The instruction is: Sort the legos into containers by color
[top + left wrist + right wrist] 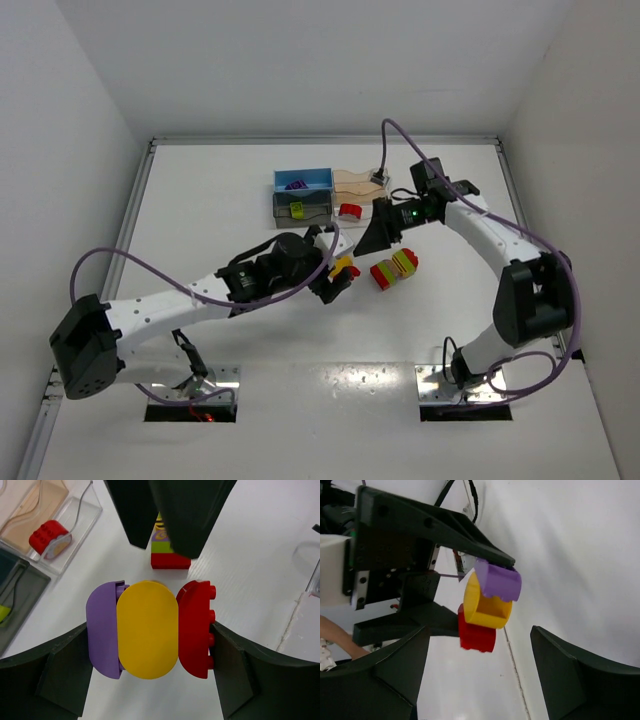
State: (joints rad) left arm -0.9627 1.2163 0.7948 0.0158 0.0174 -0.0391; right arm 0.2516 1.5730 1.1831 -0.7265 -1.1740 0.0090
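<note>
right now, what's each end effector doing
left end effector: closed on the purple-yellow-red lego clump, held off the table.
right end effector: open, holding nothing.

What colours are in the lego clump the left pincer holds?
Purple, yellow and red, side by side in the clump; best seen in the left wrist view.

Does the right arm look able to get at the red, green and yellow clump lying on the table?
Probably yes. The loose clump lies on bare table close by the right gripper, which is open and empty. The left gripper, holding another clump, sits beside it, not over it.
</note>
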